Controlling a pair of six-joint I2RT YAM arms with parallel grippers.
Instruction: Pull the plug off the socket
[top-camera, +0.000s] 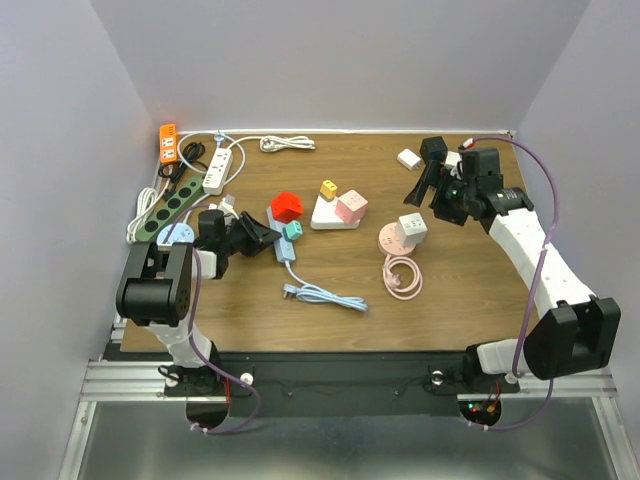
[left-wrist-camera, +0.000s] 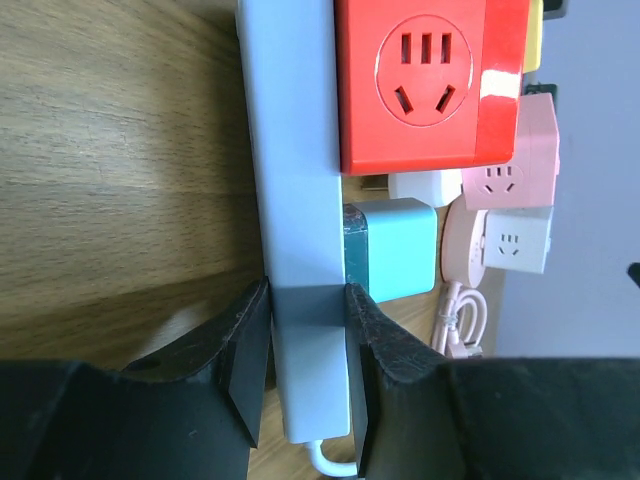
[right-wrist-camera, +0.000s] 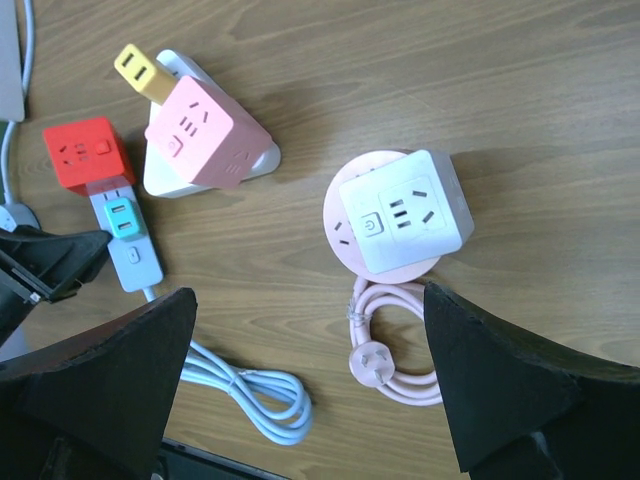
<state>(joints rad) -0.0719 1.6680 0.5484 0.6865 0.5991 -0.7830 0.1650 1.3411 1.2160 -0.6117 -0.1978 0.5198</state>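
Wooden tabletop (top-camera: 470, 290) is lit evenly, walled in pale grey. On the left side, the pale blue power strip (left-wrist-camera: 295, 180) is clamped at its cable end by the left gripper (left-wrist-camera: 305, 310), jaws partly closed and pressed against both long sides. The teal plug (left-wrist-camera: 395, 248) is seated in that strip, just past the fingers, next to the red cube adapter (left-wrist-camera: 430, 80). Over on the right, the right gripper (right-wrist-camera: 308, 295) is held above the table, jaws spread wide, nothing gripped.

We see a desk (left-wrist-camera: 120, 150) of matt brown wood grain. The red cube socket (left-wrist-camera: 430, 90) is glossy plastic; the power strip (left-wrist-camera: 295, 180) and teal plug (left-wrist-camera: 395, 250) are smooth, duller plastic. The left claw (left-wrist-camera: 308, 340) has coarse black pads (left-wrist-camera: 245, 350).
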